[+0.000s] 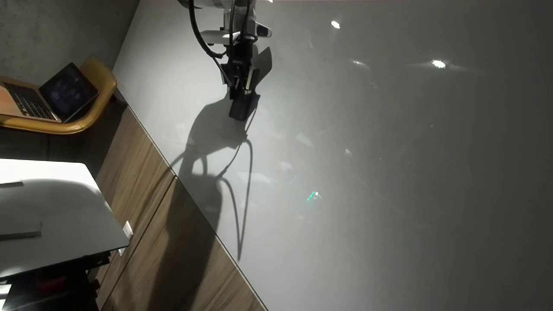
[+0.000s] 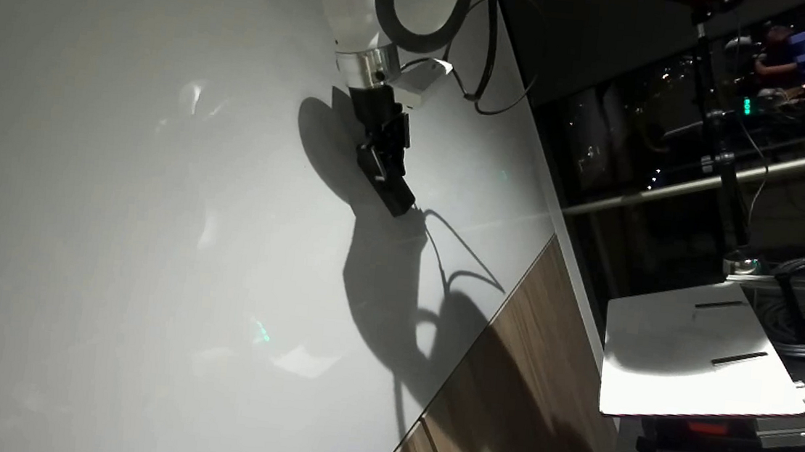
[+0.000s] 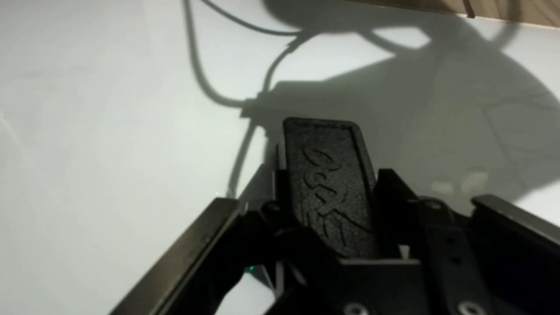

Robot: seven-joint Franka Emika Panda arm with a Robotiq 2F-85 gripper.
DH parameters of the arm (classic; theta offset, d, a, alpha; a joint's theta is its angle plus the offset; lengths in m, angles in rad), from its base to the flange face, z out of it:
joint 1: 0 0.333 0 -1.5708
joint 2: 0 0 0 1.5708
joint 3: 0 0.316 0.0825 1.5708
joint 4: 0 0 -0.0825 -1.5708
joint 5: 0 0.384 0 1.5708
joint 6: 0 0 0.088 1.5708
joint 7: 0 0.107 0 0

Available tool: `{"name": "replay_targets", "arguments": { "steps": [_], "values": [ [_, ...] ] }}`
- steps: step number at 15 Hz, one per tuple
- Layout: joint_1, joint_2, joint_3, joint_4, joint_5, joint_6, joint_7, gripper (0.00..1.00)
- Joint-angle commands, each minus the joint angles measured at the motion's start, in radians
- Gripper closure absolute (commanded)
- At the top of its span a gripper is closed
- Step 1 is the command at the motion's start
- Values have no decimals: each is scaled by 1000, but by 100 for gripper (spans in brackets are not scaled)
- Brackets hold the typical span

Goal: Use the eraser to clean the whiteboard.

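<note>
The dark grey eraser point(image 3: 326, 175) with a raised rim and engraved lines points away from me in the wrist view. My gripper point(image 3: 334, 190) is shut on it, one finger along each long side. Both exterior views show the eraser point(image 1: 240, 108) point(image 2: 396, 198) as a black block at the end of the gripper point(image 1: 242, 88) point(image 2: 381, 157), tilted over the whiteboard point(image 1: 389, 129) point(image 2: 121, 194). Whether its underside touches the board cannot be told. Small green specks and pale patches show on the glossy surface; I cannot tell marks from reflections.
Wood panelling point(image 1: 142, 190) point(image 2: 505, 381) borders the board's lower edge. Beyond it stands a white tabletop point(image 1: 56, 207) point(image 2: 690, 353). A yellow chair point(image 1: 101, 82) holds an open laptop point(image 1: 69, 93). A loose black cable point(image 2: 491, 44) hangs by the arm, whose shadow falls across the board.
</note>
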Motion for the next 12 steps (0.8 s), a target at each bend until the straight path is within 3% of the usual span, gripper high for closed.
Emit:
{"name": "replay_targets", "arguments": {
  "steps": [1, 7, 12],
  "values": [
    [56, 100, 35, 151, -34, 2, 10, 73],
    [154, 120, 86, 177, -13, -44, 14, 73],
    [169, 30, 103, -26, 194, -153, -1, 73]
  ]
}}
